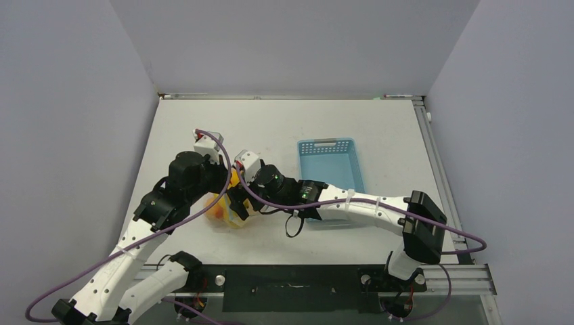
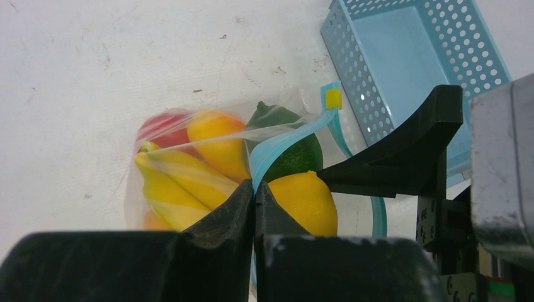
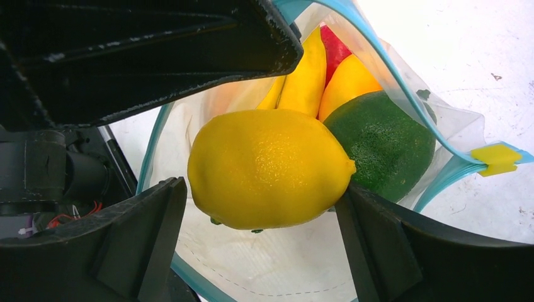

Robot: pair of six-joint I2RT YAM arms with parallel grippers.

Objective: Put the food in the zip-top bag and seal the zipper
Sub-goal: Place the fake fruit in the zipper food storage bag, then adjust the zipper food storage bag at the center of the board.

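Lemon (image 3: 267, 167) lies lengthwise between fingers (image 3: 145, 233) of right tool (image 3: 261, 195), tip seemingly toward lime (image 3: 384, 145).

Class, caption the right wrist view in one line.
A lemon sits between the fingers of the right claw at the zip-top bag's open mouth, with lime, mango and banana inside.

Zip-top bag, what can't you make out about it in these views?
- Top external: the zip-top bag is mostly hidden under the arms; the food inside can't be counted.
- Left wrist: the left pincer, shut on the zipper, blocks the bag's near end.
- Right wrist: whether the right pincer touches the lemon between its fingers is unclear.
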